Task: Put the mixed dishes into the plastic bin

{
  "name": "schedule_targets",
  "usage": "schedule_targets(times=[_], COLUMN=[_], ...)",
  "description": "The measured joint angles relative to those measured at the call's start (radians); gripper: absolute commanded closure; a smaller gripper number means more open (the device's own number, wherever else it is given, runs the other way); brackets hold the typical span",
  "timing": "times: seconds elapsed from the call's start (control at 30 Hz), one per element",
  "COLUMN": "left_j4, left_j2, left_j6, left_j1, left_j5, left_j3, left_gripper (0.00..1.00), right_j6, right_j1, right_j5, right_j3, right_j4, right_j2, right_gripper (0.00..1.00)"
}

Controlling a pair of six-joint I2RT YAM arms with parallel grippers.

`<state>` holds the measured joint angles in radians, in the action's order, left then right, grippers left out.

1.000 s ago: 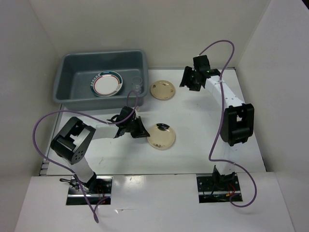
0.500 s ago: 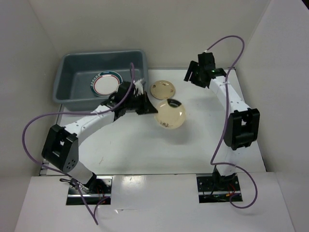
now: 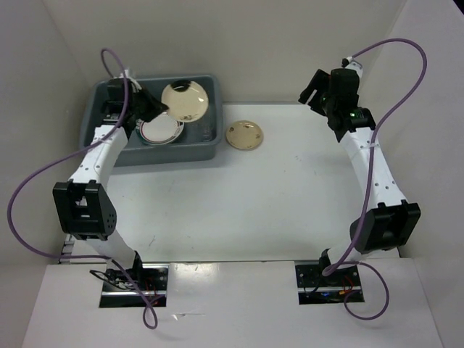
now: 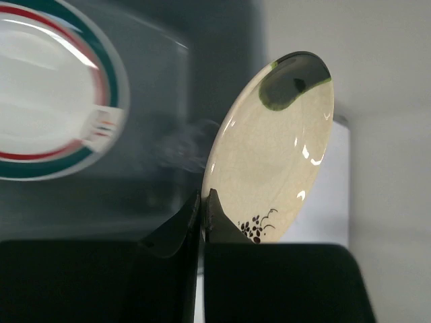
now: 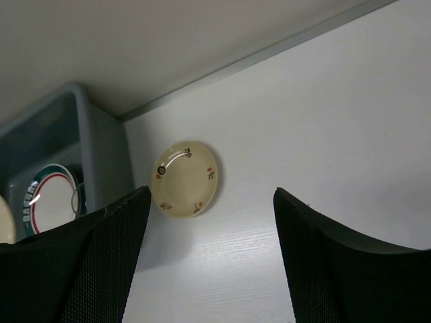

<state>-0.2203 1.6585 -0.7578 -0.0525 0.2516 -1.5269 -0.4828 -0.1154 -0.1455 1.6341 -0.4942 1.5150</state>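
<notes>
My left gripper (image 3: 161, 110) is shut on the rim of a cream-beige plate (image 3: 185, 101) and holds it above the grey plastic bin (image 3: 210, 148). In the left wrist view the gripper (image 4: 203, 202) pinches that plate (image 4: 276, 155) edge-on. A white plate with a red and teal rim (image 3: 161, 130) lies in the bin, also in the left wrist view (image 4: 47, 94). A clear cup (image 4: 185, 145) shows blurred in the bin. A second cream-beige plate (image 3: 244, 135) lies on the table right of the bin. My right gripper (image 3: 313, 90) is open and empty, raised at the back right; its view (image 5: 209, 222) shows that plate (image 5: 185, 178).
White walls close in the table (image 3: 290, 196) on the left, back and right. The bin sits against the back left corner. Purple cables loop off both arms.
My left gripper has carried the cream-beige plate from the middle of the table up and left to above the bin. My right arm has swung back and to the right.
</notes>
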Motion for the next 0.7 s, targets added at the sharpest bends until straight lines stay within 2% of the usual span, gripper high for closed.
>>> schedule_targets(times=[0.1,0.2,0.3,0.7], left_j4=[-0.028,-0.048,-0.063,-0.103], left_j2=[0.041,0.091,0.146,0.377], left_j6=[0.010,0.034,0.057,0.102], left_j1=[0.111,0.175,0.185,0.164], left_j5=[-0.040,-0.115,-0.186,-0.315], left_j3=[-0.023,-0.050,-0.065,-0.121], left_gripper=[1.00,1.00,1.00,1.00], right_j6=[0.000,0.000,0.000,0.000], right_j1=[0.000,0.000,0.000,0.000], right_j5=[0.003,0.015,0.031,0.079], right_j3=[-0.032,-0.066,-0.092,-0.098], right_j4=[-0.003,-0.002,-0.006,0.007], right_j2=[0.008,0.015,0.017,0.072], right_gripper=[0.21,0.20,0.17,0.17])
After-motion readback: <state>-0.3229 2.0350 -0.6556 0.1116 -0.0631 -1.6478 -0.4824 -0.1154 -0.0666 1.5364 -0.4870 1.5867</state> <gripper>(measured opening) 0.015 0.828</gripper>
